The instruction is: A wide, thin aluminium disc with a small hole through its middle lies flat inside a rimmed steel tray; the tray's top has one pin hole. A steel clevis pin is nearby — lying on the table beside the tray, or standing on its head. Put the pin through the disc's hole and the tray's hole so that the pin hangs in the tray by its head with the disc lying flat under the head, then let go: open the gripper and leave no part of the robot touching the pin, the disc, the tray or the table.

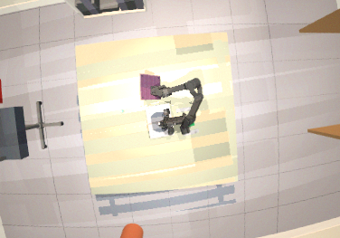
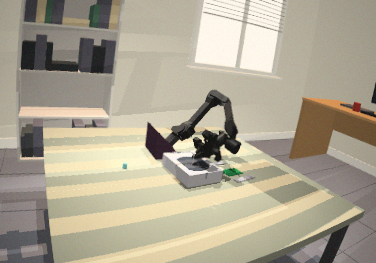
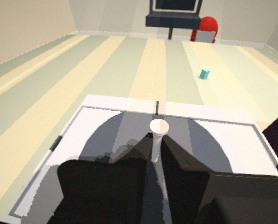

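Note:
The steel pin [image 3: 159, 126] is between my fingers, its round pale head up and just above the fingertips, its shank running down between them. My gripper [image 3: 156, 137] [image 1: 161, 124] [image 2: 200, 157] is shut on the pin, over the middle of the tray. The grey disc [image 3: 210, 145] [image 1: 156, 118] lies inside the white-grey rimmed tray [image 3: 115, 103] [image 1: 151, 133] [image 2: 175, 171], partly covered by the gripper. The pin's lower end, the disc's hole and the tray's hole are hidden by the fingers, so I cannot tell whether the pin is in either hole.
A dark purple panel [image 1: 146, 82] [image 2: 156, 143] stands beside the tray, close to the arm. A small teal cylinder [image 1: 122, 110] [image 2: 125, 166] [image 3: 204, 74] is on the table beyond the tray. A green board [image 2: 232, 172] and a flat pale piece [image 2: 245, 178] lie at the tray's other side.

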You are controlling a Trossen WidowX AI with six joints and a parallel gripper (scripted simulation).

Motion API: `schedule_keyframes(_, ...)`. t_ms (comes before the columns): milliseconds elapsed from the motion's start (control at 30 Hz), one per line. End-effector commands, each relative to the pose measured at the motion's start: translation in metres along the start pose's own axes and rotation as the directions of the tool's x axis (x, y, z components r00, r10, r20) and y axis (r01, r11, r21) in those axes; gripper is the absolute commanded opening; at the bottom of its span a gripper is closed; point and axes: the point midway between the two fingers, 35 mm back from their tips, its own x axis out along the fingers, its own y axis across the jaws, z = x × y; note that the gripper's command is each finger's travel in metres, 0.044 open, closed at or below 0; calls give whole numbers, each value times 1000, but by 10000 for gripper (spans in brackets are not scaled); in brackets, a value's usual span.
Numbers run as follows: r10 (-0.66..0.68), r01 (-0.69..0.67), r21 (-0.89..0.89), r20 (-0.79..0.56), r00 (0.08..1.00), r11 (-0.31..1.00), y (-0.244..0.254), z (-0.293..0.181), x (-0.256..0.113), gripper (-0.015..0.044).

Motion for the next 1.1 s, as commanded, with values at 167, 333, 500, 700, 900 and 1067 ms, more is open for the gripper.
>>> schedule_keyframes(167, 4, -4, 7, -3, 1000, 1000, 1, 0, 0, 0)
schedule_keyframes(333, 0, 0, 0, 0, 1000, 1000, 0, 0, 0, 0)
schedule_keyframes(500, 0, 0, 0, 0, 1000, 1000, 0, 0, 0, 0)
schedule_keyframes(700, 0, 0, 0, 0, 1000, 1000, 0, 0, 0, 0)
schedule_keyframes(900, 2, -2, 4, -2, 1000, 1000, 1, -1, 0, 0)
schedule_keyframes(1067, 4, -4, 7, -3, 1000, 1000, 1, -2, 0, 0)
